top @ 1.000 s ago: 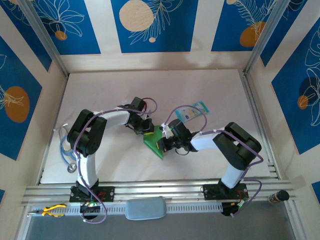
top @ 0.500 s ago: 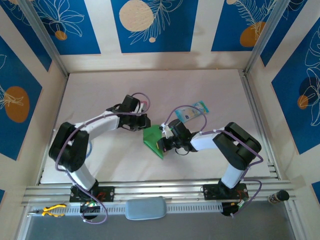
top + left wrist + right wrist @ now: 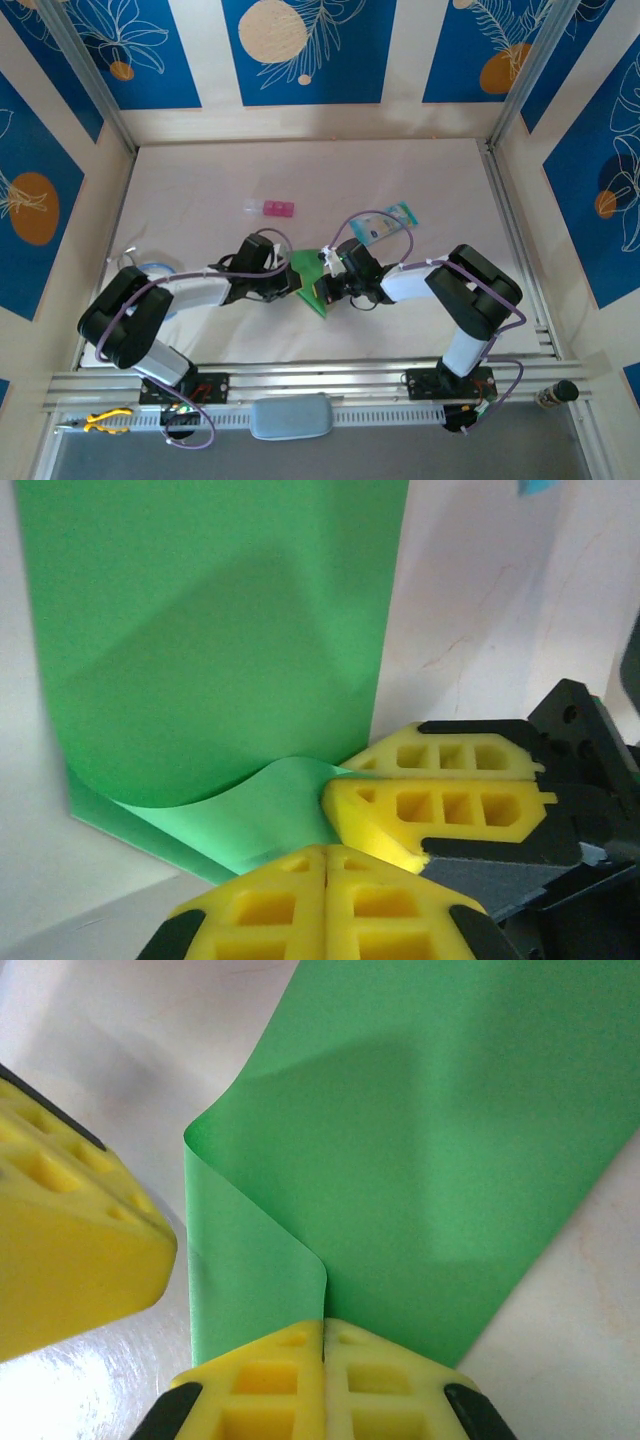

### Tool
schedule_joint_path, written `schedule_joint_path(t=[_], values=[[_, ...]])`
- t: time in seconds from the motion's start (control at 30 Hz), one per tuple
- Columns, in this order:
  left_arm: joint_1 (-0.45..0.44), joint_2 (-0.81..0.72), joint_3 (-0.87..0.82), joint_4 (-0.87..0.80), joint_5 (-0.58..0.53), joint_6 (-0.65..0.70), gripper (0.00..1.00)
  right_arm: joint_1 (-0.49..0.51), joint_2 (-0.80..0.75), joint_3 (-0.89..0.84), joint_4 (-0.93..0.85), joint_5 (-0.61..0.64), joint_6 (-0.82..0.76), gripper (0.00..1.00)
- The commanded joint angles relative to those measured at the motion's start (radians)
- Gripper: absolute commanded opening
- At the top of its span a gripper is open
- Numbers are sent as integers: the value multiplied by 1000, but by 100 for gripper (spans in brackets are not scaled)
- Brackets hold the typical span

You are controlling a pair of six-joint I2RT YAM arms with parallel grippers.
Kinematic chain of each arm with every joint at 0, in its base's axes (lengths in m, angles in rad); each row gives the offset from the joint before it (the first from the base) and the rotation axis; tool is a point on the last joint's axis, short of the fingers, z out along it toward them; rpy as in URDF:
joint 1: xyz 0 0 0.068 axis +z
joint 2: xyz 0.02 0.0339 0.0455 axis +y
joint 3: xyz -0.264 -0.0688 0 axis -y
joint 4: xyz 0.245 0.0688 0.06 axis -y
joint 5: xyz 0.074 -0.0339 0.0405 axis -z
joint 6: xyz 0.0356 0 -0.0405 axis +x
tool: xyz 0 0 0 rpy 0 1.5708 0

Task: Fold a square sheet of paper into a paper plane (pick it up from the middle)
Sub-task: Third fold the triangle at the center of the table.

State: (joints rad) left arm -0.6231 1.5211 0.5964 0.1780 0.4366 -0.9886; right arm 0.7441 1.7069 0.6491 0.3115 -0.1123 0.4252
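White bench [image 3: 200, 180], folding step apparently under way: right claw [image 3: 323, 1338] pinches the green sheet [image 3: 430, 1160], left claw [image 3: 325, 868] clenched at its curled edge; next, probably press the crease flat

Small pink block [image 3: 271, 208] on white table [image 3: 200, 180], pale blue packet [image 3: 388, 221], yellow-handled pliers [image 3: 103, 422], grey-blue pad [image 3: 291, 417] at near edge

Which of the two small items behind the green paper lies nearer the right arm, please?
The pale blue packet, lying right of centre; the pink block sits well over to the left.
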Motion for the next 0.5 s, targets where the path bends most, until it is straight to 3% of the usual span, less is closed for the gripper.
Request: schedule_joint_path(t=[0.0, 0.13, 0.47], values=[[-8, 8, -31, 119, 6, -65, 1, 5, 31, -8, -22, 25, 11, 2], [-13, 51, -61, 234, 29, -119, 1, 5, 31, -8, -22, 34, 10, 2], [-16, 74, -82, 248, 24, -133, 0, 5, 31, -12, -25, 40, 8, 2]])
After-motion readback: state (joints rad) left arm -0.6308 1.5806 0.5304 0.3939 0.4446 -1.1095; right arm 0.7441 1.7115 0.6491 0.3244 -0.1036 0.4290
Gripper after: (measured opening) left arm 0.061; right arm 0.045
